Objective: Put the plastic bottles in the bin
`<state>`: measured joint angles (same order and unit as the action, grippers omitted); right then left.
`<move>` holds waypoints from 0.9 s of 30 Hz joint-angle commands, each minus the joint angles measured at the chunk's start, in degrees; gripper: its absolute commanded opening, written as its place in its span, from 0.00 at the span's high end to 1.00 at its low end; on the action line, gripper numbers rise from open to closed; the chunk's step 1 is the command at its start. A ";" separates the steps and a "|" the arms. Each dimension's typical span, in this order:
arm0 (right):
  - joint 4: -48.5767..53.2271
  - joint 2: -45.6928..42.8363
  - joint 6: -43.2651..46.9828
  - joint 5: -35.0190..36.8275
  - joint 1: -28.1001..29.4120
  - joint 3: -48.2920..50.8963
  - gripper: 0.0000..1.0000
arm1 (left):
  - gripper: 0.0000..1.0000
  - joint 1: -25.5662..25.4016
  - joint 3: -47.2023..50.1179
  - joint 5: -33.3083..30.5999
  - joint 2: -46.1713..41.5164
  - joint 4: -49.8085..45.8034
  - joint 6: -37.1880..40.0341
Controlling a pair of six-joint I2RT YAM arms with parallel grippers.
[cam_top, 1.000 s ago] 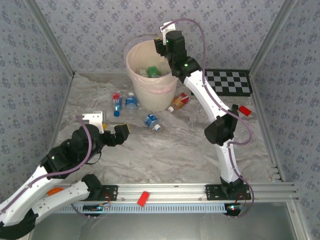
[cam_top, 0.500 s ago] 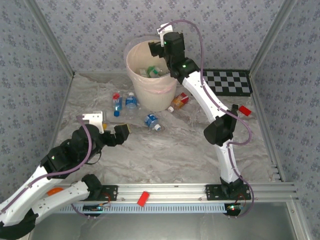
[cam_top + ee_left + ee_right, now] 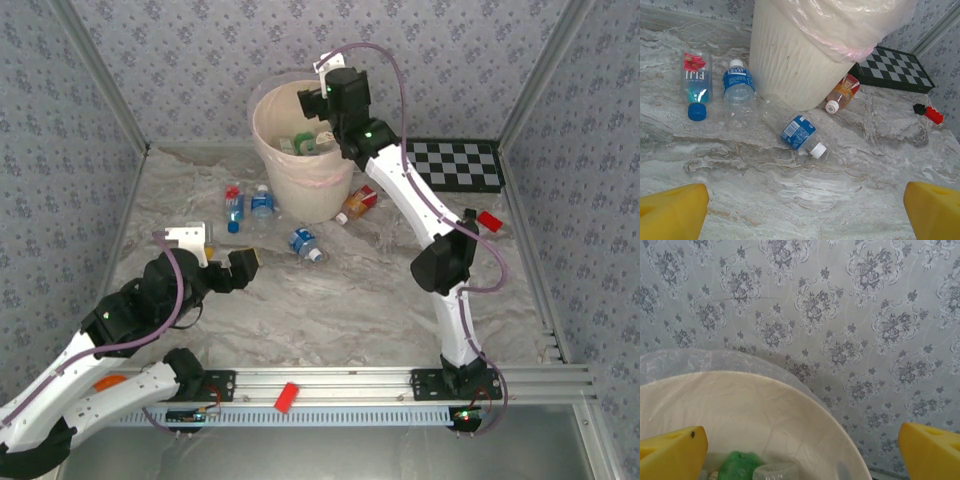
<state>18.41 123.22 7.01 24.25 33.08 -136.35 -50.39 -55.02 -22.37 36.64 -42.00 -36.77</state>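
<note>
The bin [image 3: 300, 180] stands at the back of the table with a green bottle [image 3: 306, 145] and clear ones inside. My right gripper [image 3: 318, 100] hangs open over the bin's far right rim, with nothing between its fingers. Its wrist view looks down on the bin wall [image 3: 755, 410], the green bottle [image 3: 737, 467] and a clear bottle [image 3: 775, 472]. My left gripper [image 3: 243, 265] is open and well above the table, short of a blue-label bottle [image 3: 799, 132]. Beside the bin lie a Fiji bottle [image 3: 694, 82], another blue-label bottle [image 3: 739, 90] and an orange-red bottle [image 3: 842, 93].
A checkerboard [image 3: 455, 165] lies at the back right with a red brick [image 3: 488, 220] near it. Another red block [image 3: 287, 397] sits on the front rail. Patterned walls close in the table on three sides. Bare marbled tabletop [image 3: 805, 200] lies in front of the left gripper.
The right gripper has opened wider over the bin. The left arm and the bottles on the table have not moved.
</note>
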 commanded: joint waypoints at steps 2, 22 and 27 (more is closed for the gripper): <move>0.57 -8.36 -3.29 1.67 0.67 4.86 0.01 | 0.00 -0.48 0.18 -1.78 0.26 0.03 -0.48; -6.64 -53.35 -20.47 -6.19 0.80 63.29 0.00 | 0.00 26.03 5.11 14.64 12.35 5.49 3.44; -8.21 -60.55 -21.99 -11.55 0.67 75.55 0.01 | 0.00 31.29 2.12 18.52 20.56 6.99 6.48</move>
<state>11.77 65.39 -12.32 17.04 34.00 -65.23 -20.95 -50.13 -8.58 54.57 -37.34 -33.21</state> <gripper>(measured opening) 0.994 0.997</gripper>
